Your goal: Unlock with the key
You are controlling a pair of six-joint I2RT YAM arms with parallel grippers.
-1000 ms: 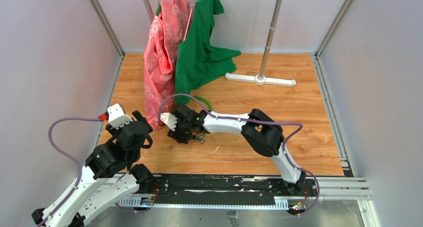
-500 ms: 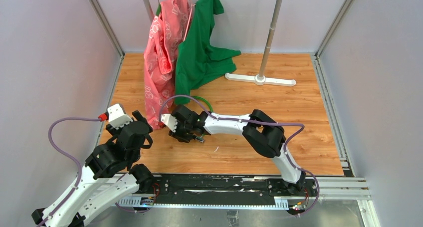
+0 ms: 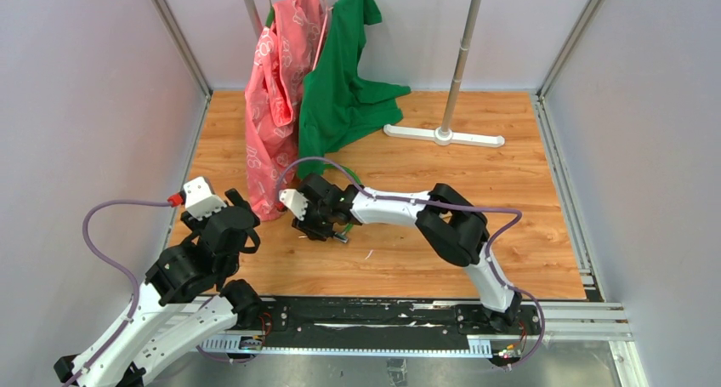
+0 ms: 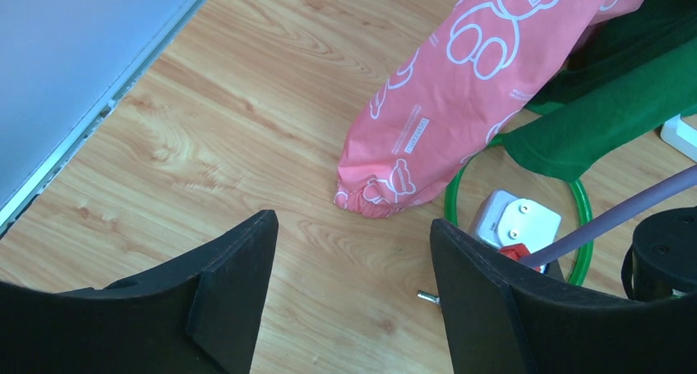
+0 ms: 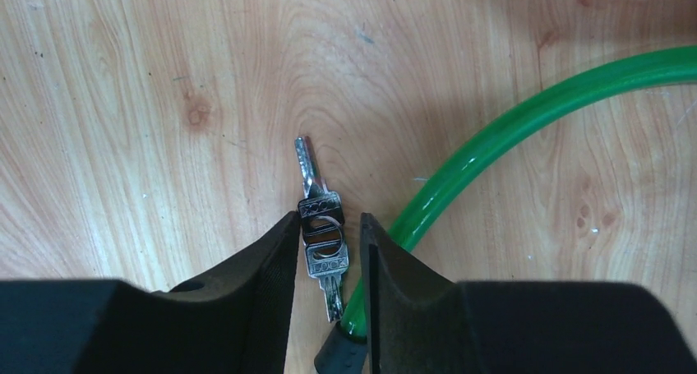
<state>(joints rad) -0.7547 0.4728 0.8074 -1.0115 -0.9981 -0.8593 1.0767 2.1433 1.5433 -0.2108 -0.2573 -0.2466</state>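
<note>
- Key (image 5: 323, 244): small, silver, flat on the wooden tabletop (image 5: 123, 103), just beside the green cable (image 5: 493, 131); not lifted.
- Right gripper (image 5: 327, 219): straddling the key's head, jaws drawn to a slim gap, nothing pinched yet; shifted slightly nearer its base than a second ago, likely lining up the pinch.
- Left gripper (image 4: 352, 226): wide open, empty, well apart from the key.
- Pink garment (image 4: 460, 86): hanging beside the cable.

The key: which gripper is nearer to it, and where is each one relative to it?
Right. The right gripper is over the key, with one finger on each side of it. The left gripper hangs well off to the left, past the pink garment.
</note>
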